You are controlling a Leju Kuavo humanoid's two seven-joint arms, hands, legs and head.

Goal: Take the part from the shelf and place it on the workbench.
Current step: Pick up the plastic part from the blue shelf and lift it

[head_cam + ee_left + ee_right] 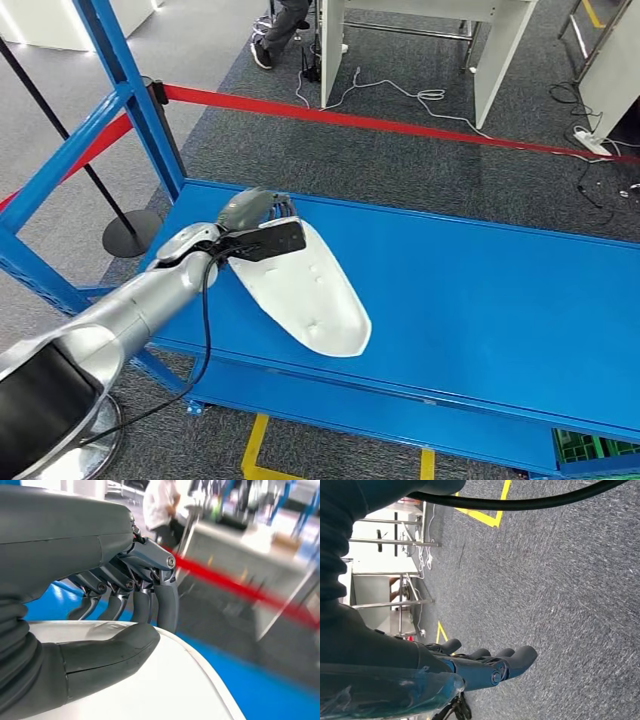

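One white part [309, 290] was held above the blue shelf [483, 300], and my left hand [253, 215] was clamped on its far end: in the left wrist view my thumb [109, 650] pressed on the top face while my fingers [166, 600] curled over the far rim. I judged this to be the lifting step, with the part already off the shelf. My right hand [486, 665] hung over the grey floor, fingers straight and apart, holding nothing. The next move, as I judged it, called for a steady carry to the workbench, because the long free end could sag or twist in a one-ended grip.
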